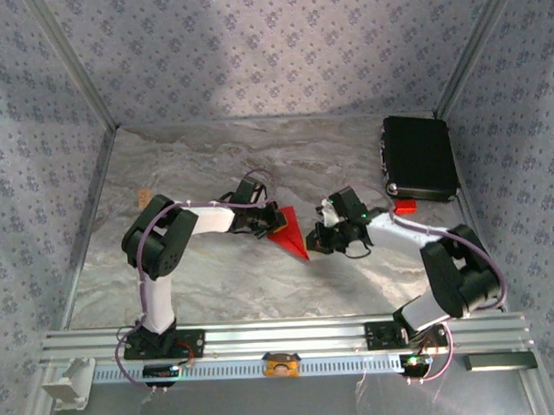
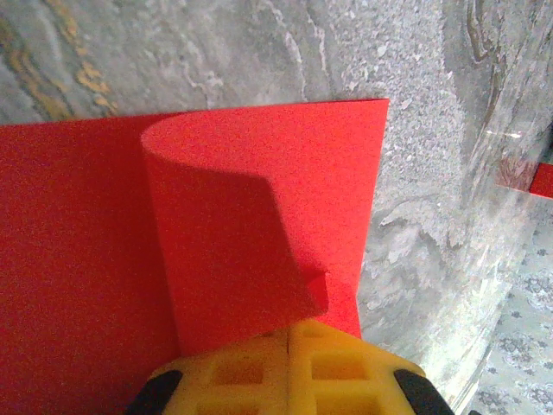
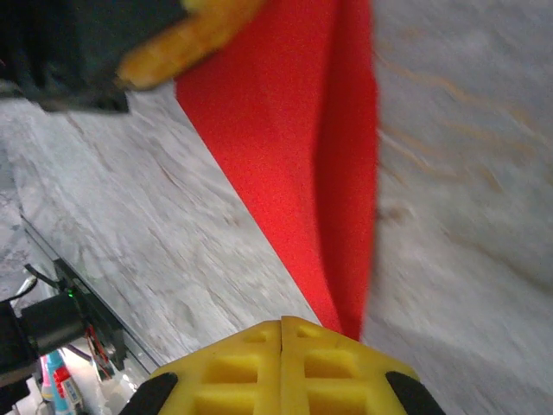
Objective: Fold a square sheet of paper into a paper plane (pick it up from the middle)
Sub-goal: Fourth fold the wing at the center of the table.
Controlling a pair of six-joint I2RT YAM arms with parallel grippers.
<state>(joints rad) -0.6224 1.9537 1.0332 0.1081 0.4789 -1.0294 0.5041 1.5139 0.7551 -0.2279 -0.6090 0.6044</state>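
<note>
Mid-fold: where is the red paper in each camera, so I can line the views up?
Top external: the paper lies near the centre of the picture, a small red triangle on the table.
Left wrist: the paper covers the left and centre, with a flap curling over toward the bottom edge.
Right wrist: the paper is a wedge narrowing from top centre to the bottom.
Shared landmark: the grey marbled table.

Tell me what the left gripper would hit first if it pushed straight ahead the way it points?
The curled flap of the bright red paper sheet, right against the shut left gripper.
</note>
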